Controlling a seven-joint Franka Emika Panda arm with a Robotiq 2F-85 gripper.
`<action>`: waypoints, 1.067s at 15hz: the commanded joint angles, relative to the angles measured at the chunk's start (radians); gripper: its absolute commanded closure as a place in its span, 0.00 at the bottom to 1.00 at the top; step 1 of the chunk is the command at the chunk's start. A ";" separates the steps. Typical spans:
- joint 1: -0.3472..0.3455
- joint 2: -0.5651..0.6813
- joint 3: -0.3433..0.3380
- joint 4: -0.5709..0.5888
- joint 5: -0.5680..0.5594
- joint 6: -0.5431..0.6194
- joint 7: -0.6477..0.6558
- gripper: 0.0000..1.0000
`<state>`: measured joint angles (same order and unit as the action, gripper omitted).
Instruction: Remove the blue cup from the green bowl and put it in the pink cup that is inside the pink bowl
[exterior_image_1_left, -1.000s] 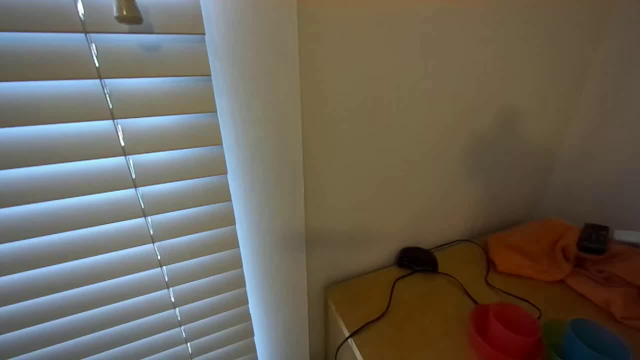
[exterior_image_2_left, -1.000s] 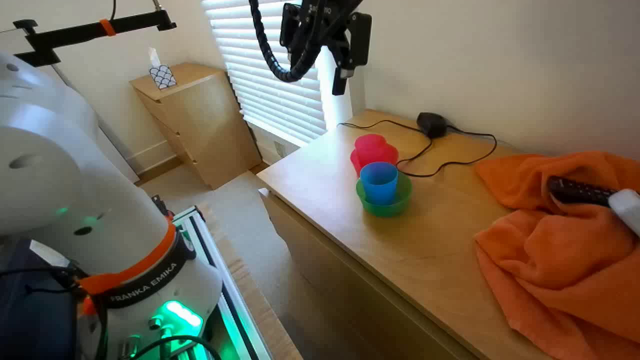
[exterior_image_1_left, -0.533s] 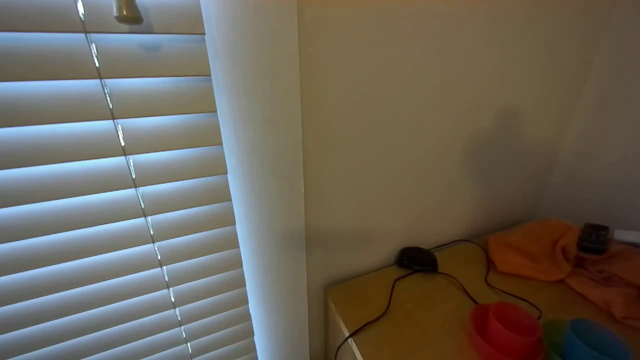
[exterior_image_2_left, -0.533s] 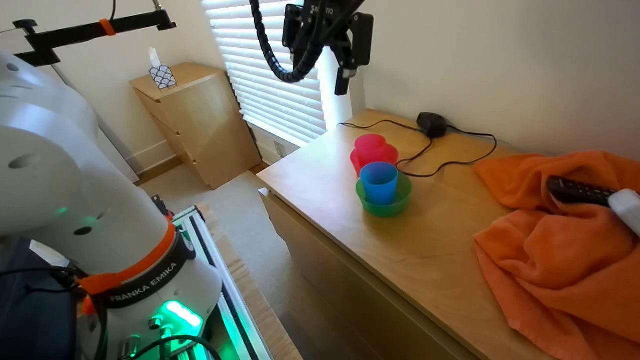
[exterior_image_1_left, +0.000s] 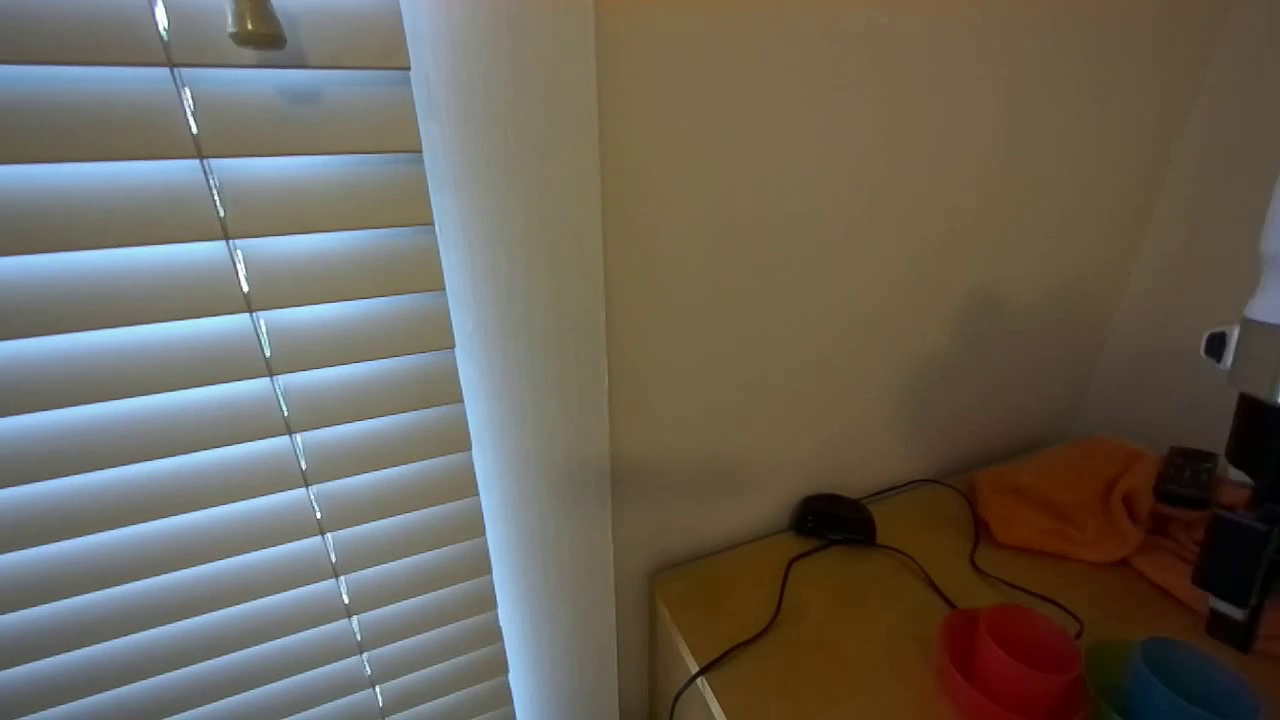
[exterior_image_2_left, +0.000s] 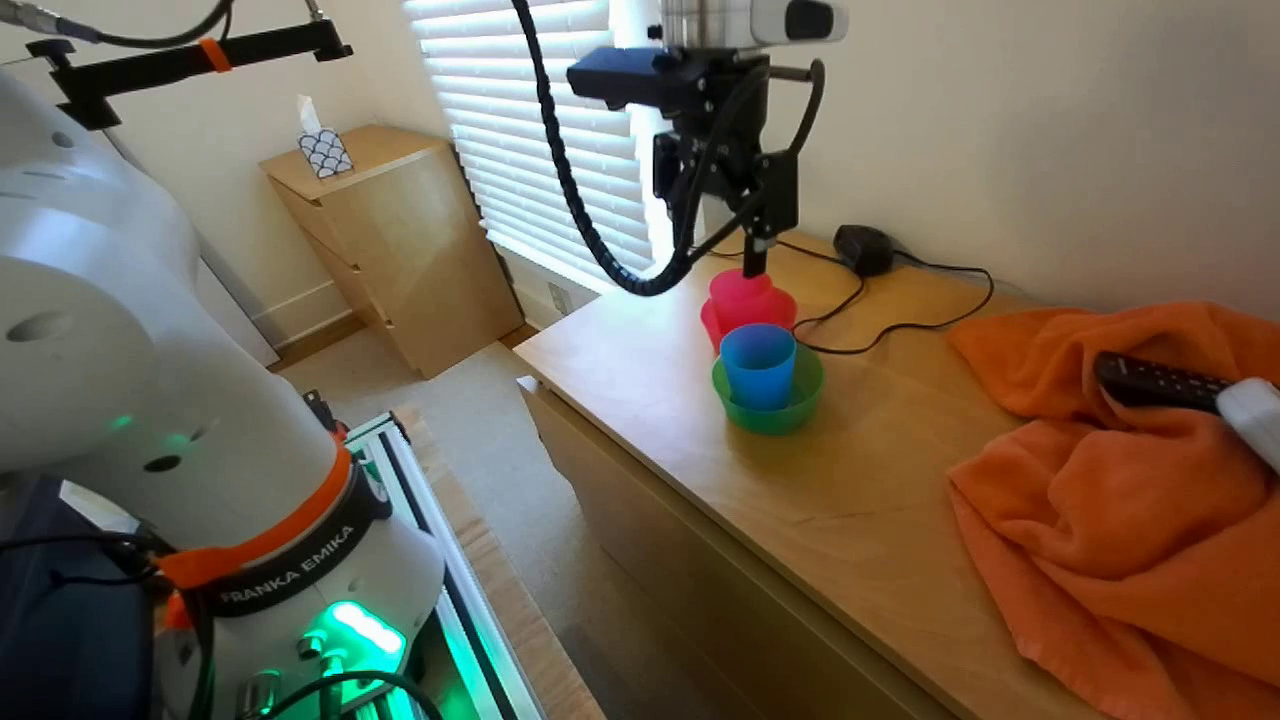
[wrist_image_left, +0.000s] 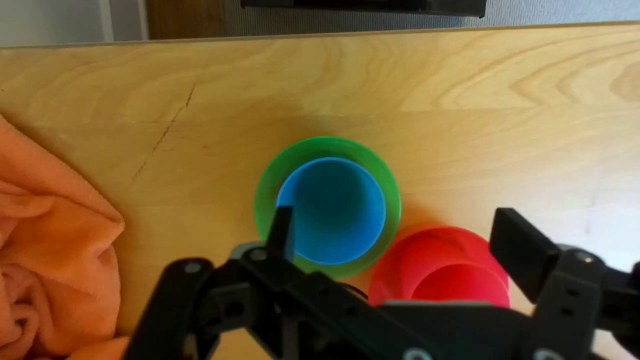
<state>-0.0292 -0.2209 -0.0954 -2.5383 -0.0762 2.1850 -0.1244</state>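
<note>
The blue cup (wrist_image_left: 332, 215) stands upright in the green bowl (wrist_image_left: 325, 145); they also show in an exterior view, cup (exterior_image_2_left: 757, 365) and bowl (exterior_image_2_left: 808, 390). The pink cup (wrist_image_left: 457, 282) sits inside the pink bowl (wrist_image_left: 392, 270), touching or very near the green bowl; its lower part is hidden by my gripper in the wrist view. The pink cup also shows in both exterior views (exterior_image_1_left: 1030, 640) (exterior_image_2_left: 740, 285). My gripper (wrist_image_left: 394, 211) is open and empty above the cups. One fingertip overlaps the blue cup's rim in the wrist view, the other lies beyond the pink bowl.
An orange towel (exterior_image_2_left: 1120, 500) with a black remote (exterior_image_2_left: 1155, 382) and a white object (exterior_image_2_left: 1252, 415) lies on the dresser top (exterior_image_2_left: 870, 520). A black adapter (exterior_image_2_left: 863, 250) with a cable lies near the wall, its cable running beside the pink bowl. Window blinds (exterior_image_1_left: 230, 350) hang behind.
My gripper has come down towards the cups and moved slightly right in an exterior view. It has come into sight at the right edge of an exterior view. The cups and bowls have not moved.
</note>
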 joint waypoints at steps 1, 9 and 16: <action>-0.038 0.125 0.008 0.007 -0.040 0.046 0.105 0.00; -0.049 0.285 0.007 0.079 -0.024 0.060 0.134 0.20; -0.010 0.299 0.053 0.112 -0.038 0.054 0.108 0.27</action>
<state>-0.0546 0.0619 -0.0570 -2.4376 -0.1050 2.2372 -0.0059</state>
